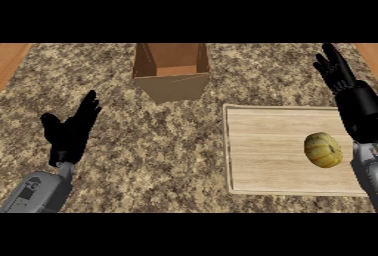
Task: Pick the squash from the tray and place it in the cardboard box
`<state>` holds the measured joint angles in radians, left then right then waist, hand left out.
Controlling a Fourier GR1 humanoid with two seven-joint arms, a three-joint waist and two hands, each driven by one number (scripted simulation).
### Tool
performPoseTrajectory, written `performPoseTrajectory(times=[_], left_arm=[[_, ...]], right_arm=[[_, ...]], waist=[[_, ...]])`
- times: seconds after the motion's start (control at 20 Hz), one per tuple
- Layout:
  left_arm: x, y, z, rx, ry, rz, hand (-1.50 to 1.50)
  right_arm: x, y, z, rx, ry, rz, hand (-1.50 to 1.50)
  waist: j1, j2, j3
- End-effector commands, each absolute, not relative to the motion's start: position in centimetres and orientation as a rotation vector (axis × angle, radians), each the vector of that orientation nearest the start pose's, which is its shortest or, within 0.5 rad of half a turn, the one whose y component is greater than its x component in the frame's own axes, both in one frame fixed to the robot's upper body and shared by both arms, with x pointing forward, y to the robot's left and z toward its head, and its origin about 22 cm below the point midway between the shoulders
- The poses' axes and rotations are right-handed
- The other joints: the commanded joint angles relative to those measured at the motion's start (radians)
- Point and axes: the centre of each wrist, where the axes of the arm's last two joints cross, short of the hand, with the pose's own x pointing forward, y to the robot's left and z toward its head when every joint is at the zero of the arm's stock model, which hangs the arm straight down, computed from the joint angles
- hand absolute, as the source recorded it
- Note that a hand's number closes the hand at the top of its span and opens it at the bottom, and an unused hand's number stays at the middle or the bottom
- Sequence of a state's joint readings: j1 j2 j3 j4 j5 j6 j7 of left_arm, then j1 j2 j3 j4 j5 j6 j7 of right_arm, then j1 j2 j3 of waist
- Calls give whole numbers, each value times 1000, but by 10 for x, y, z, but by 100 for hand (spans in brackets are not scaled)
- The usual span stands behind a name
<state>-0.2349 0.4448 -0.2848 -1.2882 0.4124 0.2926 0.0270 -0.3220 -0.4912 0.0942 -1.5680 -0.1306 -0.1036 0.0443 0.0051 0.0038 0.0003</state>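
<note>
From the head view, the squash [323, 149] lies on the wooden tray [266, 150], toward its right side, well apart from the open cardboard box [171, 75] up the counter. The right hand [336, 70] is raised beyond the tray, fingers straight; the left hand [70, 131] rests open at lower left. The squash looks hard, smooth and roundish, likely to roll; I'd wrap its middle

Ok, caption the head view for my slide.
Squash lies on the wooden tray; both hands, left and right, open; cardboard box waits beyond.
</note>
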Motion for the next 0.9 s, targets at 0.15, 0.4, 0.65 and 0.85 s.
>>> performPoseTrajectory(times=[0.15,0.4,0.65,0.85], left_arm=[[279,299,13,328,-1456,-135,0],[268,297,6,360,-1454,-195,0],[238,291,-1,362,-1444,-202,0],[239,282,11,368,-1444,-197,0]], right_arm=[[315,-327,142,-127,-1955,-171,-150],[292,-379,79,-577,-1538,-444,150],[264,-367,58,-488,-1676,-653,-150],[254,-389,83,-533,-1618,-270,-150]], waist=[[5,-7,4],[-10,-5,2],[-6,-11,1],[-5,-9,0]])
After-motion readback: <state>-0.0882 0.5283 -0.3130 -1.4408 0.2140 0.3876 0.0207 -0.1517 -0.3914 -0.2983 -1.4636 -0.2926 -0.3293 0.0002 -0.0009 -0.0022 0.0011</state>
